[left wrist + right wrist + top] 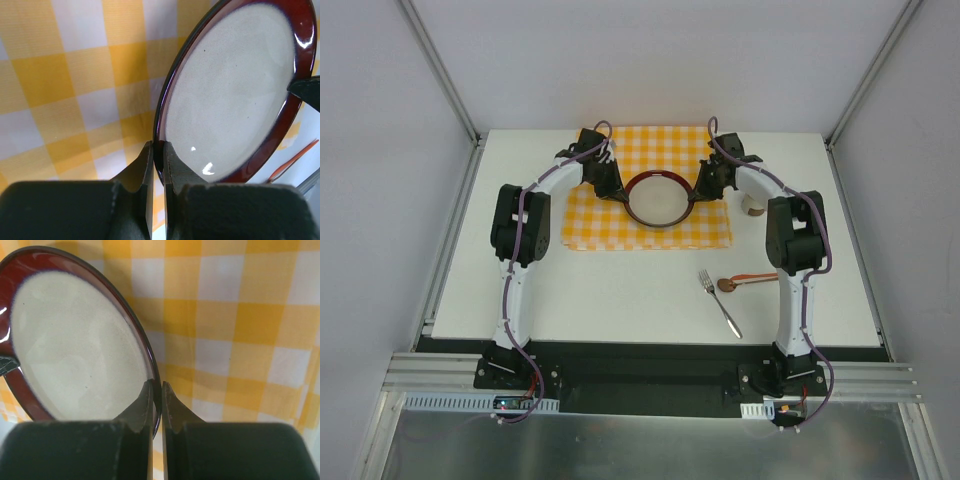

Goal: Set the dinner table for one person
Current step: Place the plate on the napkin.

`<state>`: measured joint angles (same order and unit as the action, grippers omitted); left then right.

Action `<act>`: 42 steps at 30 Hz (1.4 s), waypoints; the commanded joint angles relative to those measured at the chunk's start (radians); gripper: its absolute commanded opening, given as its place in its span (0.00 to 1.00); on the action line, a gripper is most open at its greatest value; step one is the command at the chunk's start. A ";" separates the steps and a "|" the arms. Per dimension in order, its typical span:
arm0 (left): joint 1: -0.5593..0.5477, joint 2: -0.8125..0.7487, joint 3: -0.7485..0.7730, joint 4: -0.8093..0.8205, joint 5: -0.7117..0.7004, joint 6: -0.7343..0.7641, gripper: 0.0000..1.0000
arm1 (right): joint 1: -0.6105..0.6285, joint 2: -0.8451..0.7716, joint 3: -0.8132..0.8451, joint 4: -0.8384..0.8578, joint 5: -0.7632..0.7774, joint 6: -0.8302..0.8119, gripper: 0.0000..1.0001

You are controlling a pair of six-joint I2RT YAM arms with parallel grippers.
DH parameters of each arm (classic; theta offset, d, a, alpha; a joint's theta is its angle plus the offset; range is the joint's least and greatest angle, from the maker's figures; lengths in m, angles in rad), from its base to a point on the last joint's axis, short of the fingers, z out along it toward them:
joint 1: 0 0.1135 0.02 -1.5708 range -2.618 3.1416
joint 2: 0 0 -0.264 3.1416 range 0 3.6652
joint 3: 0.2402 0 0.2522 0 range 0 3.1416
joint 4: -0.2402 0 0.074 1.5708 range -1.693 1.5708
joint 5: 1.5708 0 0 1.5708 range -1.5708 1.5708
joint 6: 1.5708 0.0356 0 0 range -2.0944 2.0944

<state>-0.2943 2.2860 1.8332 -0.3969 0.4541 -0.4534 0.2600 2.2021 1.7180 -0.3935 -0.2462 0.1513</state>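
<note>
We see plain pale wall panels (650, 60) from nine through three o'clock, aluminium corner posts (440, 68) at eleven and one, a brushed metal sheet (640, 445) at six.

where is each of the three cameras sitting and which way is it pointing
Top external: above and behind the arms, looking down on the dinner table; both arms show whole.
Left wrist: on the left arm, looking past the left fingers at the plate rim they pinch.
Right wrist: on the right arm, the right fingers pinching the opposite rim.
Shared: all see plate and checked cloth.
</note>
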 commanded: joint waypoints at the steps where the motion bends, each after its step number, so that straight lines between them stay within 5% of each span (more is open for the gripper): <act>1: 0.024 -0.037 0.029 0.012 -0.018 0.071 0.00 | 0.002 0.014 0.093 -0.034 0.033 -0.058 0.01; 24: 0.092 0.069 0.116 0.010 0.035 0.062 0.00 | 0.002 0.148 0.258 -0.091 0.012 -0.075 0.01; 27: 0.092 0.078 0.120 0.010 0.081 0.064 0.00 | -0.001 0.140 0.250 -0.096 0.010 -0.070 0.23; 29: 0.093 0.073 0.109 0.010 0.089 0.062 0.42 | -0.001 0.127 0.233 -0.094 0.010 -0.071 0.39; 30: 0.093 0.058 0.098 0.010 0.089 0.062 0.50 | -0.001 0.107 0.227 -0.091 0.010 -0.073 0.43; 42: 0.093 -0.134 -0.026 0.010 0.077 0.078 0.62 | -0.001 -0.140 0.071 -0.091 0.081 -0.110 0.45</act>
<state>-0.2138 2.2955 1.8462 -0.3851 0.5407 -0.4046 0.2638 2.2158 1.8324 -0.4835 -0.2073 0.0666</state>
